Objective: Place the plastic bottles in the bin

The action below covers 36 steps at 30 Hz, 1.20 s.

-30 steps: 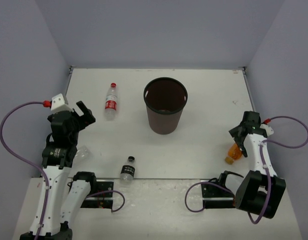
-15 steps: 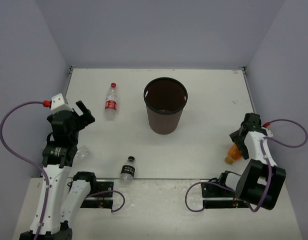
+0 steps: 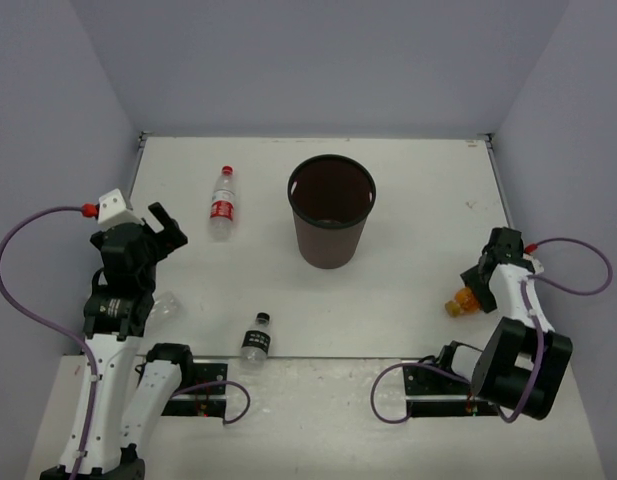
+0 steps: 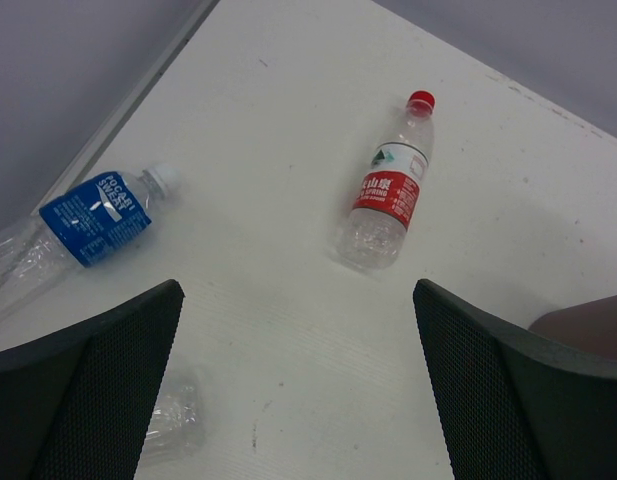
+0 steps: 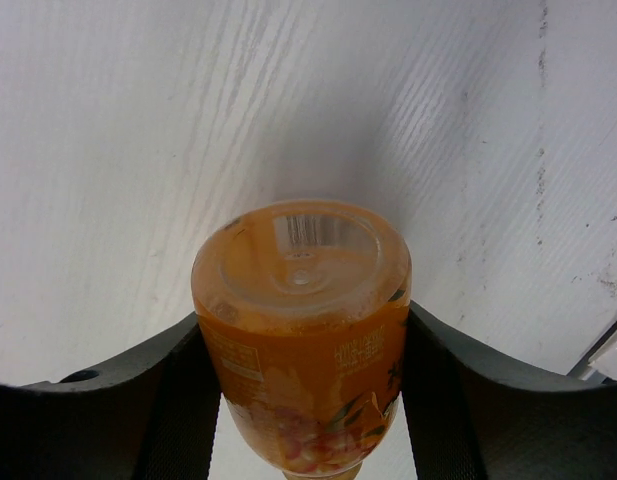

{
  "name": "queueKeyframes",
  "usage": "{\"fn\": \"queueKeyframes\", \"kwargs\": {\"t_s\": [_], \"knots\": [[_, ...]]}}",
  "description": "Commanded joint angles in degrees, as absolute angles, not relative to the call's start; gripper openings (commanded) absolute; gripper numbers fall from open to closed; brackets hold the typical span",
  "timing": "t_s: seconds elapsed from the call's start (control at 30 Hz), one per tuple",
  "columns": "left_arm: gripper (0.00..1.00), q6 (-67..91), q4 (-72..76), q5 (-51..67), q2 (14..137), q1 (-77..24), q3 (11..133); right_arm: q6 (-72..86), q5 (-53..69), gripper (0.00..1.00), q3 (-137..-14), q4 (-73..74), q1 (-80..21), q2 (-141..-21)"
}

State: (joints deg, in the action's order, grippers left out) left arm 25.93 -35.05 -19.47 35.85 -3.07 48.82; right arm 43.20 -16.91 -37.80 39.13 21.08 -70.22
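Note:
The dark brown bin [image 3: 331, 245] stands upright mid-table. My right gripper [image 3: 480, 288] is shut on the orange bottle [image 3: 459, 302] near the right edge; in the right wrist view both fingers press the sides of the orange bottle [image 5: 303, 300], its base facing the camera. My left gripper [image 3: 164, 226] hangs open over the left side of the table, holding nothing [image 4: 296, 292]. A red-capped bottle [image 3: 222, 203] [image 4: 385, 190] lies ahead of it. A blue-label bottle [image 4: 90, 215] lies by the left wall. A dark-label bottle [image 3: 256, 338] lies near the front edge.
A clear plastic bottle lies beside the left arm. Grey walls close in the table [image 3: 418, 190] on the left, back and right. A purple cable [image 3: 578, 262] loops off each arm.
My right gripper has closed on the orange bottle, which has shifted slightly left and up off its earlier spot. The left arm has barely moved.

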Motion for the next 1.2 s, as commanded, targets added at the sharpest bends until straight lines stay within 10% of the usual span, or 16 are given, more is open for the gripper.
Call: {"fn": "queueKeyframes", "kwargs": {"t_s": [0.0,0.27,0.47,0.73,1.17], "knots": [[1.00,25.6,-34.2,-20.5,35.7,-3.3,48.3,41.9,-14.8,0.18,-35.8,35.3,21.5,-61.7],[1.00,25.5,-34.3,-19.3,37.6,-3.3,48.3,32.5,13.8,0.07,-42.2,28.2,18.7,-43.2],[1.00,25.5,-35.0,-19.4,39.6,-3.2,48.7,27.4,9.2,0.09,-57.0,25.2,-0.3,-38.3],[1.00,26.4,-35.9,-21.9,40.1,-3.1,48.8,15.7,-0.6,0.10,-72.6,15.4,-26.7,-55.0],[1.00,26.5,-36.3,-21.2,41.7,-3.2,48.5,17.9,-10.6,0.29,-86.0,16.2,-34.2,-82.2]]}}
